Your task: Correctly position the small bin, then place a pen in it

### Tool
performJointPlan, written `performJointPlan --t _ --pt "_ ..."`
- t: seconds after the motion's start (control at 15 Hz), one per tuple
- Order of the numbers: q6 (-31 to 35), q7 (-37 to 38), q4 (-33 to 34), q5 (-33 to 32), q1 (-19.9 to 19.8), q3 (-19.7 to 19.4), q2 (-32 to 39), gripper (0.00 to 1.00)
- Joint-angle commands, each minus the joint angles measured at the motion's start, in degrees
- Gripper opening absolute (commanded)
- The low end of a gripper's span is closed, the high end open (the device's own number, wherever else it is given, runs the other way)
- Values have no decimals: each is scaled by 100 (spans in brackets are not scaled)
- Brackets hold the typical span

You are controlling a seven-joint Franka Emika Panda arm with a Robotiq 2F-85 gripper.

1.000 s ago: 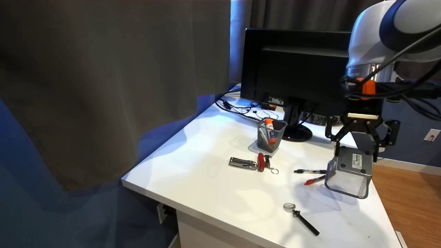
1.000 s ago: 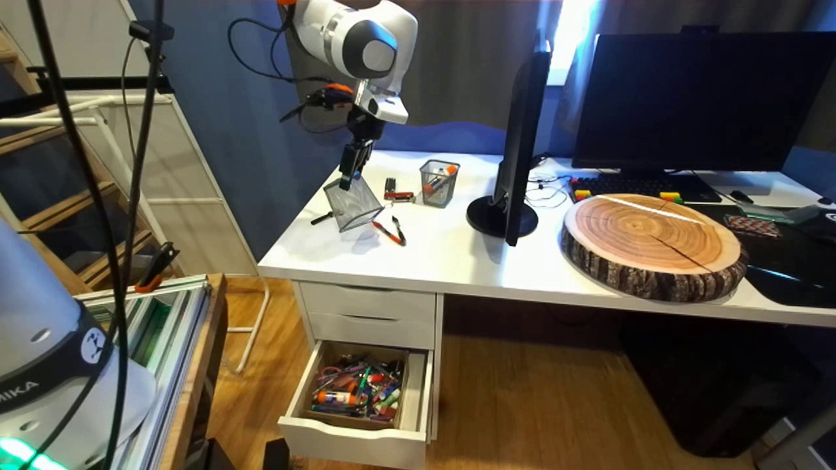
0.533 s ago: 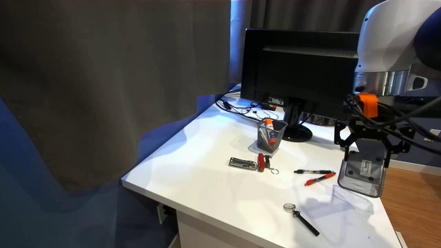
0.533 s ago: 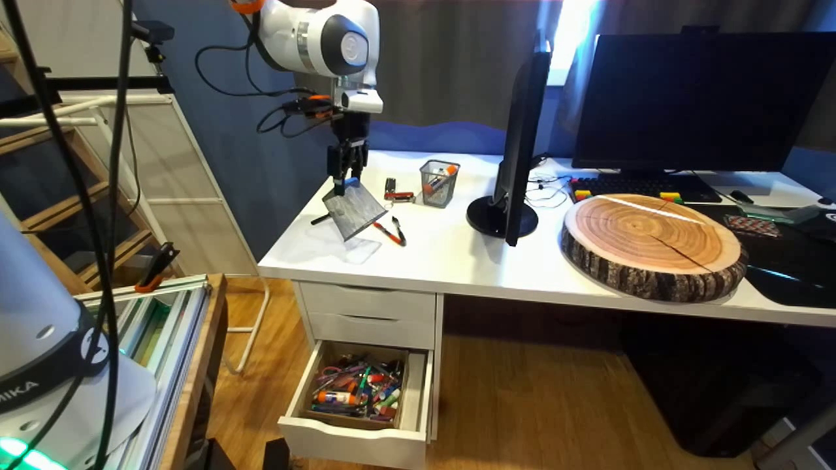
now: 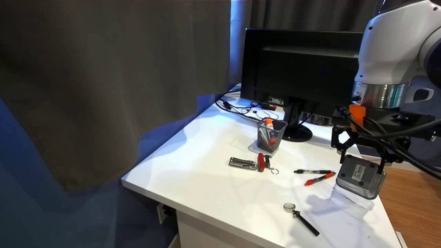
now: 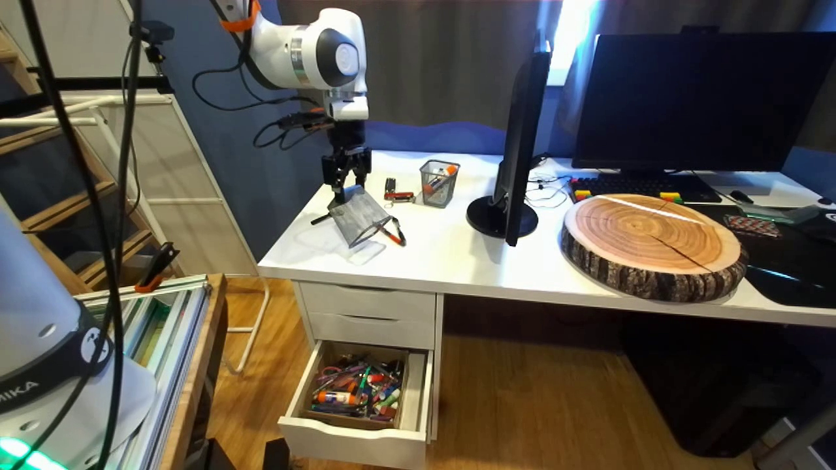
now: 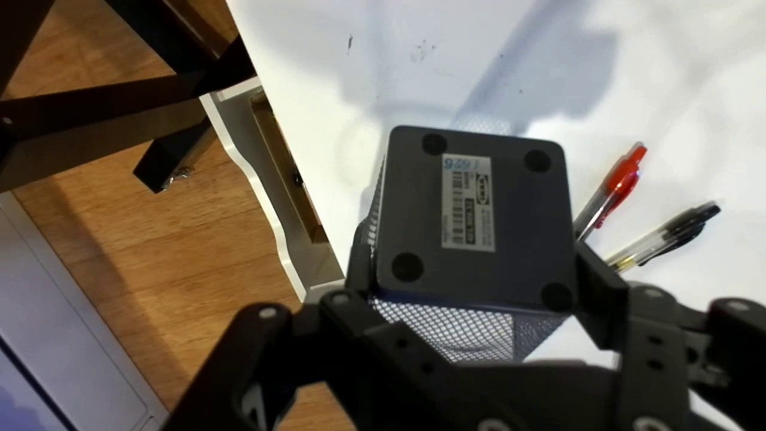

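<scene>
On the white surface [image 7: 706, 131], your wrist view showed the red pen [image 7: 616, 184] partly hidden behind the bin [image 7: 476, 224] clamped in your jaws, a black pen [image 7: 664, 239] nearby.

Dark grey is shown by the base of the bin [image 7: 476, 263], spotted with four black dots; its sides are patterned in grey mesh, and its white label [image 7: 468, 202] is printed in black and blue. Black is worn by the end effector [image 5: 361, 164]. The red pen [image 7: 609, 191] and the black pen [image 7: 664, 236] are both finished with clear barrels. The counter [image 5: 193, 172] is coloured white. The pencil cup [image 5: 266, 147] is meshed in grey, its glue stick [image 5: 270, 131] banded orange and blue. At the right in an exterior view, the wood slab [image 6: 653, 248] is ringed in tan and edged with dark brown bark.
</scene>
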Motion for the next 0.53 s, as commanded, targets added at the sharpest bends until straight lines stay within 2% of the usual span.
performJointPlan --t 0.0,0.2,0.27,0.47 --pt "245 662 29 -375 188 -146 149 53" --pt "245 803 89 -396 220 -145 301 53" --pt "315 854 89 -334 209 -142 340 95" --pt "473 936 71 -271 183 -153 385 100"
